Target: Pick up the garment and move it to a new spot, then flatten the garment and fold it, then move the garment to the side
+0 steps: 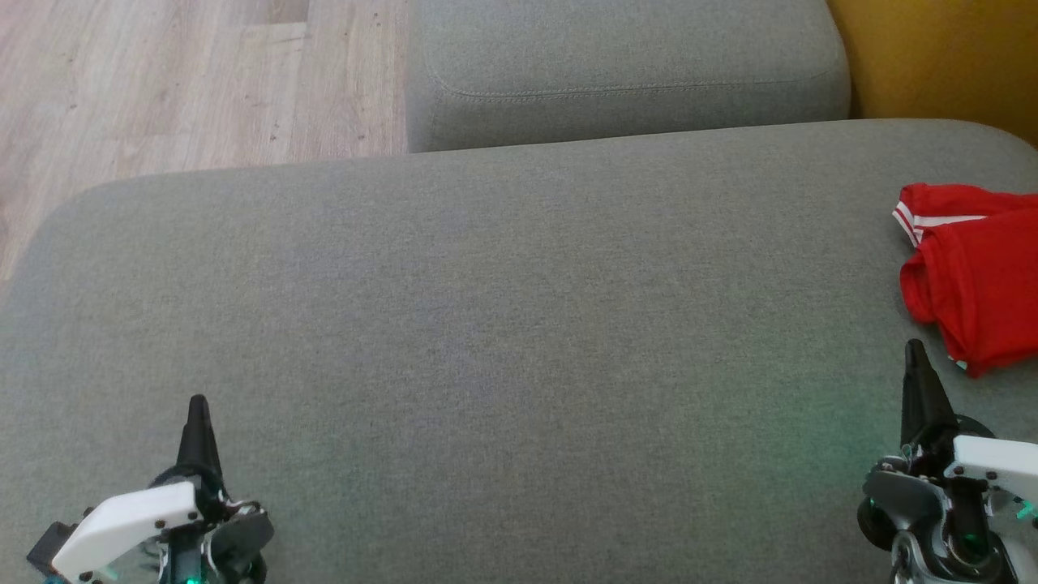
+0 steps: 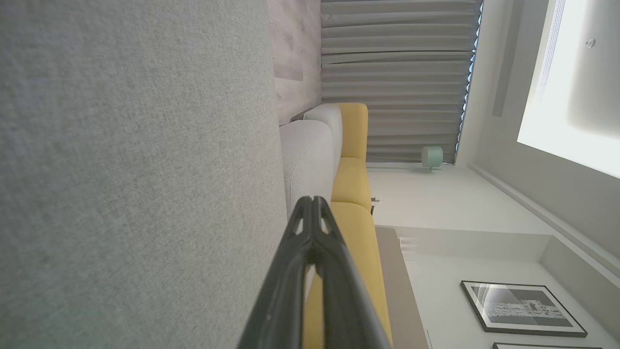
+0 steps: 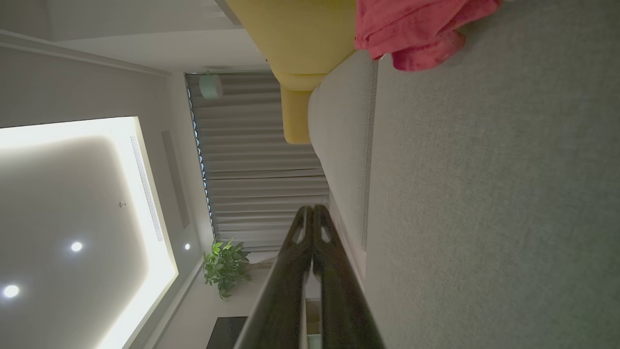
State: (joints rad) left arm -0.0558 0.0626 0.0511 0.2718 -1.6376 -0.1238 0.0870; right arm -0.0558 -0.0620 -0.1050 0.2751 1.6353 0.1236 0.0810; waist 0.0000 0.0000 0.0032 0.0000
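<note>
Lying folded on the grey sofa cushion (image 1: 486,324), the red white-striped garment (image 1: 977,284) sits near the right pincer (image 1: 916,357), at its one o'clock; that pincer is closed and empty. The left pincer (image 1: 197,410), also closed, is well apart.

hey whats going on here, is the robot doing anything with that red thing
Not at this moment. The robot faces a wide grey cushion with both arms low and nothing held. Its left gripper and right gripper are both shut and empty. The red garment, which has white stripes, lies folded at the cushion's far right, just ahead of the right gripper, which is near it but not gripping it.
</note>
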